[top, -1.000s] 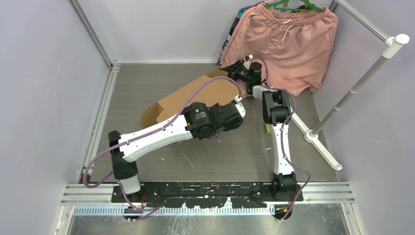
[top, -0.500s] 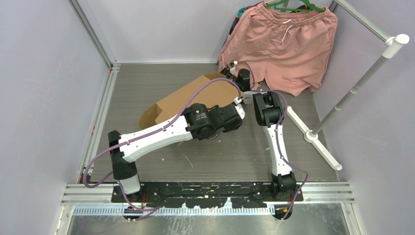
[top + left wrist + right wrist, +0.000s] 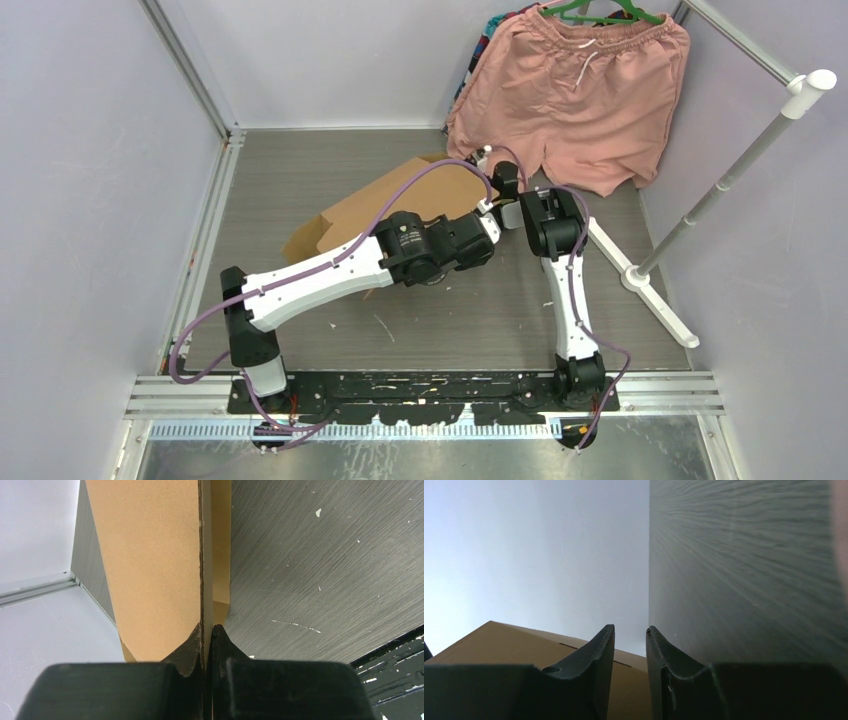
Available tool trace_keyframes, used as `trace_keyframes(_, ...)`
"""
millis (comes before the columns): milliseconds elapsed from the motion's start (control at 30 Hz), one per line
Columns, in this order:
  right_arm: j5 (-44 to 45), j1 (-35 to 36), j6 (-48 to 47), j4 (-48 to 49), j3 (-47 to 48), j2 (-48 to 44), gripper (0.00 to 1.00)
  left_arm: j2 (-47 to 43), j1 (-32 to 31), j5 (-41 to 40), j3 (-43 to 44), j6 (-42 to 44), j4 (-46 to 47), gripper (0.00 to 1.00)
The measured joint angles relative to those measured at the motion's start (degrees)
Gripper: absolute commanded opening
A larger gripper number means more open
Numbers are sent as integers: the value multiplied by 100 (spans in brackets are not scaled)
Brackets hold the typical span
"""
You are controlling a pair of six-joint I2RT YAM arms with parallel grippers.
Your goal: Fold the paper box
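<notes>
Paper box (image 3: 440, 192) lies partly folded on the grey table (image 3: 300, 170), mid-rear, near the hanging pink shorts (image 3: 580, 90). Left gripper (image 3: 206, 628): fingers clamped on a thin cardboard edge of the box. Right gripper (image 3: 630, 630): fingers slightly apart, nothing between them, beside the box

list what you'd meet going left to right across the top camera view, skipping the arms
aluminium rail → paper box → pink shorts → white rack pole
</notes>
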Motion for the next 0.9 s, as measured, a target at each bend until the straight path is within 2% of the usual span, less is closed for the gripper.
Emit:
trace_keyframes(467, 146, -133, -249, 212, -636, -737, 36, 2, -15, 127, 140, -103, -46, 3)
trace_keyframes(900, 378, -317, -264, 767, -1746, -1150, 36, 142, -177, 155, 575, -208, -262, 3)
